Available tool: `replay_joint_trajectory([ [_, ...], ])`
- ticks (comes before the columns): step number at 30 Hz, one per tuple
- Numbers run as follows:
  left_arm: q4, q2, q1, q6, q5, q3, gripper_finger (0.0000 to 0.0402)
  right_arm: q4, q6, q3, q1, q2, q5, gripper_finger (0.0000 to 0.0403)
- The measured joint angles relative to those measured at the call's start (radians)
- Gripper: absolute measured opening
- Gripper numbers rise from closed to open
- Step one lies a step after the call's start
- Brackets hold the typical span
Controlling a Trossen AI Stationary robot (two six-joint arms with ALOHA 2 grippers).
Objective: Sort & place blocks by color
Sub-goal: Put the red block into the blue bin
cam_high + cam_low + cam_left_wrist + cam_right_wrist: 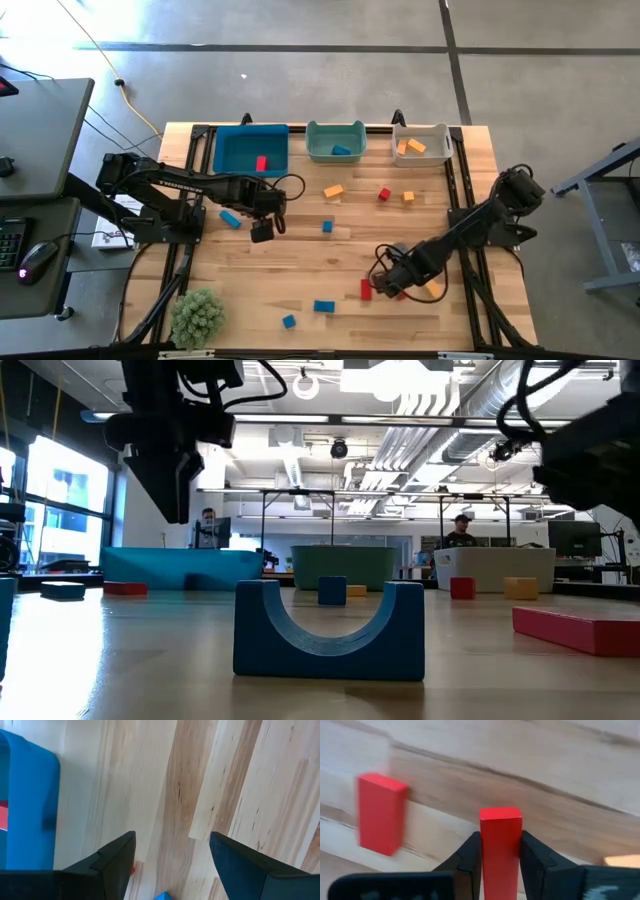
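Right hand (501, 857) clenched on a red bar (501, 845) low over the worktop (300, 270), long axis running straight out past the fingertips. Risk: shallow pinch, so possible pivot or slip in transit; second red block (381, 814) just beside, easily clipped. Left hand (172, 865) released, empty, near blue bin (250, 150).

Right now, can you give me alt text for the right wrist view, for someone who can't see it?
The right gripper has its two dark fingers clamped on an upright red block, seen close up above the wooden table. A second red block lies on the wood beside it, apart from the fingers.
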Motion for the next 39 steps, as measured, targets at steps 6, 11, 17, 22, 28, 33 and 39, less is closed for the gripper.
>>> replay_joint_trajectory([
  [6, 0.029, 0.000, 0.008, 0.000, 0.000, 0.000, 0.0243, -0.002, -0.092, 0.055, -0.057, 0.000, 0.058, 0.0075],
  [11, 0.076, 0.000, 0.047, 0.000, -0.004, 0.000, 0.0243, -0.002, -0.226, 0.092, -0.140, 0.000, 0.103, 0.0075],
  [17, 0.105, 0.000, 0.115, 0.000, -0.004, 0.000, 0.0243, -0.002, -0.471, 0.121, -0.275, 0.000, 0.096, 0.0075],
  [22, 0.139, 0.000, 0.176, -0.008, -0.003, 0.000, 0.0243, 0.000, -0.687, 0.138, -0.411, 0.000, 0.060, 0.0075],
  [28, 0.185, 0.000, 0.242, -0.009, -0.003, 0.000, 0.0243, 0.005, -0.947, 0.180, -0.581, 0.000, 0.011, 0.0074],
  [33, 0.201, 0.000, 0.299, -0.011, -0.003, 0.000, 0.0243, 0.006, -1.143, 0.227, -0.714, 0.000, -0.031, 0.0073],
  [39, 0.235, 0.000, 0.365, -0.041, 0.000, 0.000, 0.0243, 0.006, -1.337, 0.281, -0.857, -0.001, -0.087, 0.0073],
])
